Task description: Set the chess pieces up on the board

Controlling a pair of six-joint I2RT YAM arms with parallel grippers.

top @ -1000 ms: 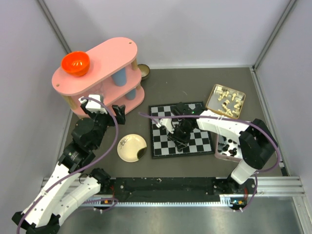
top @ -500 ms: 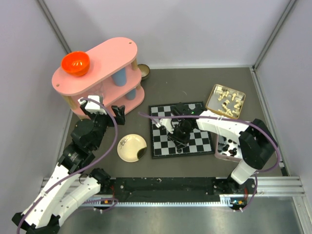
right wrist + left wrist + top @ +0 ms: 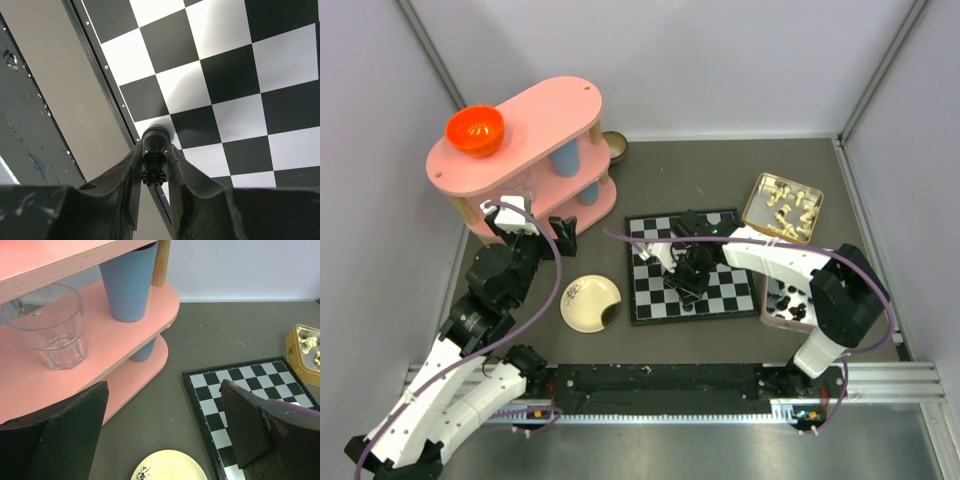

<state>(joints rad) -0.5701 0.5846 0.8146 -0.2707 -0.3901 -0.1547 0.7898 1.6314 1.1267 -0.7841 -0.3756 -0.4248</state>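
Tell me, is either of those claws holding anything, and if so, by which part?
The right gripper pinches a black chess piece by its narrow stem, round base poking past the fingertips toward the board. The left gripper is open and empty.

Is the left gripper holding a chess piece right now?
No, the left gripper stands wide open and nothing is between its jaws.

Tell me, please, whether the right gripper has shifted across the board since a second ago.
No: the right gripper stays over the same squares of the board, holding a black chess piece.
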